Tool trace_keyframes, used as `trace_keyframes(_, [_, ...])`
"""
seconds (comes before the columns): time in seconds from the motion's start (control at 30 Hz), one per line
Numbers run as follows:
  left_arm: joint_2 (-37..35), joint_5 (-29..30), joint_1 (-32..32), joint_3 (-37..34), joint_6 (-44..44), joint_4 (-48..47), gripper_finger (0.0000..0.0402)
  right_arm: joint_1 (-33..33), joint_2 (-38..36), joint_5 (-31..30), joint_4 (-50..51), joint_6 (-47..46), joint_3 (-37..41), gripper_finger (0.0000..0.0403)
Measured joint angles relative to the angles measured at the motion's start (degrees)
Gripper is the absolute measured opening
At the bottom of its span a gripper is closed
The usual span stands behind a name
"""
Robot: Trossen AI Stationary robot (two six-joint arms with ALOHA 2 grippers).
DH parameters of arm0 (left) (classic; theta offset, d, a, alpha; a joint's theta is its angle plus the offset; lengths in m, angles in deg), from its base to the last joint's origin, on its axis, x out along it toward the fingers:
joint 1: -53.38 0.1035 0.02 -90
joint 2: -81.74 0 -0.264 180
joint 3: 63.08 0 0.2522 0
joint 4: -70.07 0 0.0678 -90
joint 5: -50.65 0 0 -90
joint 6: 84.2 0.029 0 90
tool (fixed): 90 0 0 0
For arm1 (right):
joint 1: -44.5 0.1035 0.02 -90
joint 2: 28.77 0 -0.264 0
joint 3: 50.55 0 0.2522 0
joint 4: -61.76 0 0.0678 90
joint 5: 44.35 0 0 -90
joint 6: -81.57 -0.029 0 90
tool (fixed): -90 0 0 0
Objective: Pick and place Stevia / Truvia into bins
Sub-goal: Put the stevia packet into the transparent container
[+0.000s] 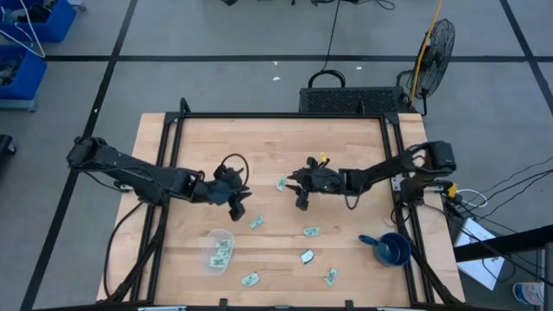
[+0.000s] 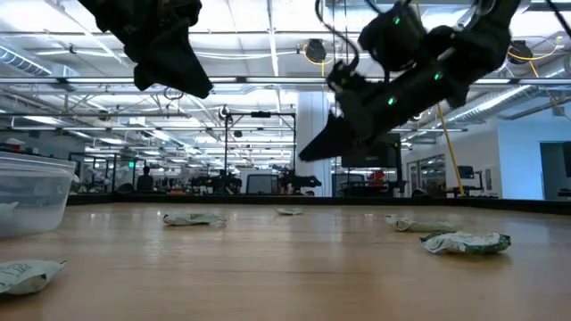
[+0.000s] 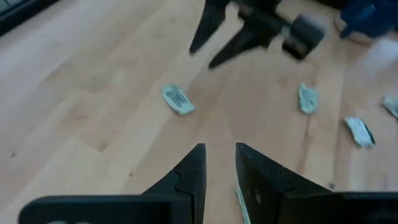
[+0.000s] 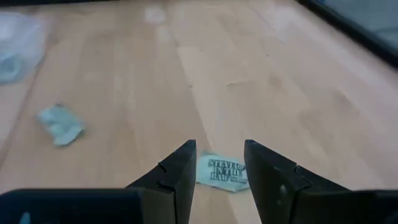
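Hovering at the middle of the high view, the right gripper is held open, empty, its fingers straddling a Stevia sachet, apparently to pinch it. The left gripper, centre-left, seems empty and slightly open. The clear tub is found lower left, with sachets inside.

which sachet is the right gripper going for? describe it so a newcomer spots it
Start at the wooden table and follow the right arm to the right gripper near the table's middle. The sachet lies flat just beyond its open fingertips, alone there, dark lettering facing up, farthest up in the high view.
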Motion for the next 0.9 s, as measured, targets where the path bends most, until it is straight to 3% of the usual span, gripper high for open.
trace_keyframes(0.2, [0.0,-1.5,1.5,0.0,0.6,0.6,0.0090,-2.6,9.2,-0.5,-4.8,-2.7,0.0,0.0128])
trace_keyframes(0.3, [0.0,-1.6,1.6,0.0,2.3,0.3,0.0090,-2.8,11.9,-5.5,-8.3,-1.6,-0.1,0.0128])
trace_keyframes(0.37, [0.0,-1.6,1.6,0.0,2.7,0.3,0.0090,-2.9,12.5,-7.3,-10.0,0.4,-0.1,0.0128])
trace_keyframes(0.9, [0.0,-1.5,1.6,0.0,2.8,0.4,0.0090,-3.4,12.6,-4.4,-8.8,0.2,-0.3,0.0128])
